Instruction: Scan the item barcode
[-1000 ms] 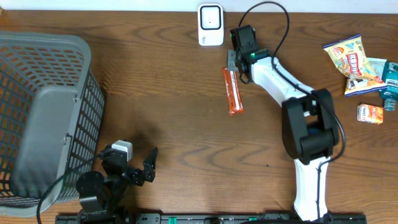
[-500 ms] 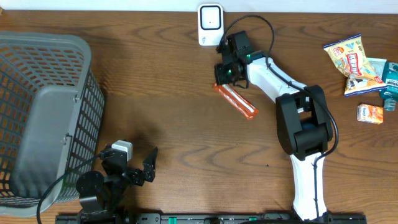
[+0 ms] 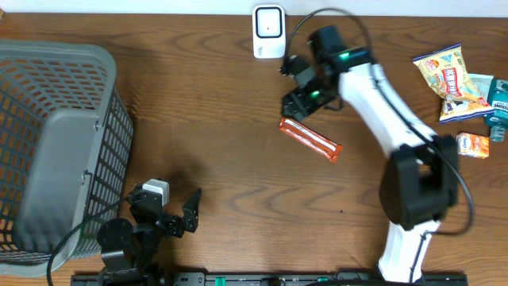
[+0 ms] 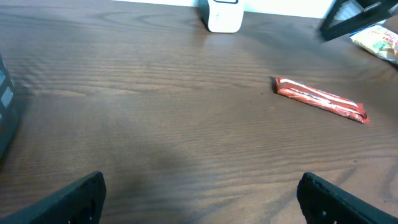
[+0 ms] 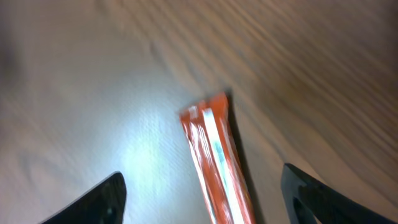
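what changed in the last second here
The right gripper opened and let go of the orange snack bar, which turned and now lies slanted on the table, apart from the gripper. The right arm rose and drew back. The left gripper, scanner, basket and snack packets stayed put.

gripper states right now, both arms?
left gripper: open, empty.
right gripper: open, holding nothing; the orange snack bar lies on the table clear of its fingers.

Brown wood-grain table [image 3: 198, 119] — white wall [image 4: 280, 6] beyond.
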